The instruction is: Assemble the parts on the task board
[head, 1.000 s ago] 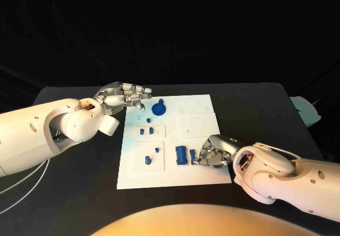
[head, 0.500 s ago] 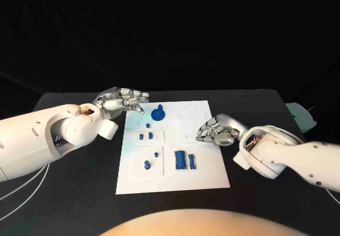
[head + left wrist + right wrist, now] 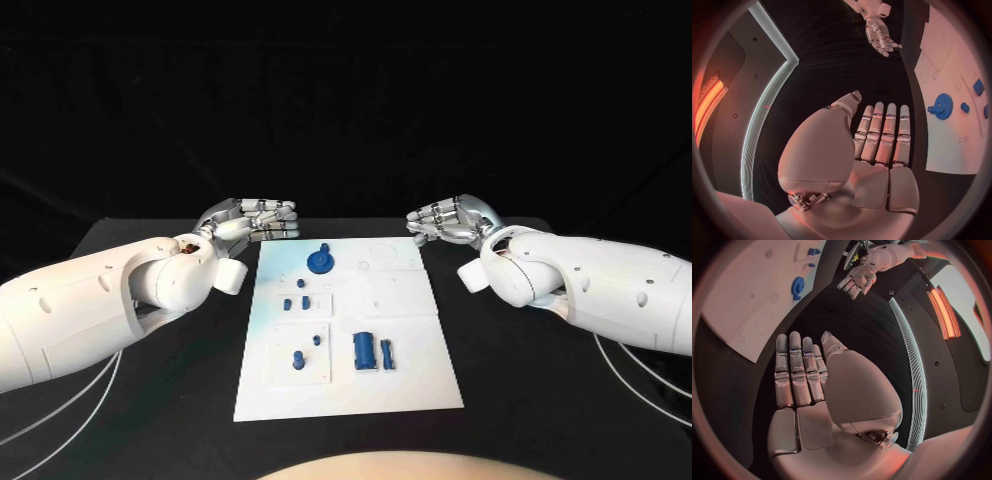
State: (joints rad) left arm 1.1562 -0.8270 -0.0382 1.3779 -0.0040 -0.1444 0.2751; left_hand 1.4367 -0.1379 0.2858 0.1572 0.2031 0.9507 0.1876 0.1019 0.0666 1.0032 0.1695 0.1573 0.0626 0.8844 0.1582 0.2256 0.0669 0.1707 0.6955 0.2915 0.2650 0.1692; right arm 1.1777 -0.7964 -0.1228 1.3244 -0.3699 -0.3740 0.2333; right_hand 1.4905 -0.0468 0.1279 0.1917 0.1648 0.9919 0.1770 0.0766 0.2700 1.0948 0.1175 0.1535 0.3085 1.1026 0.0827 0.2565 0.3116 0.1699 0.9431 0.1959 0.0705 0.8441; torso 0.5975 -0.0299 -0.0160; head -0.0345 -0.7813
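Black table [image 3: 534,360]; white task board [image 3: 411,375] lying centre.

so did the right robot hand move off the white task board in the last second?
Yes. The right robot hand went from the white task board's near right part, by the blue pieces, to beyond its far right corner, over black table.

right hand [image 3: 801,377] part open, raised beyond task board [image 3: 748,300]
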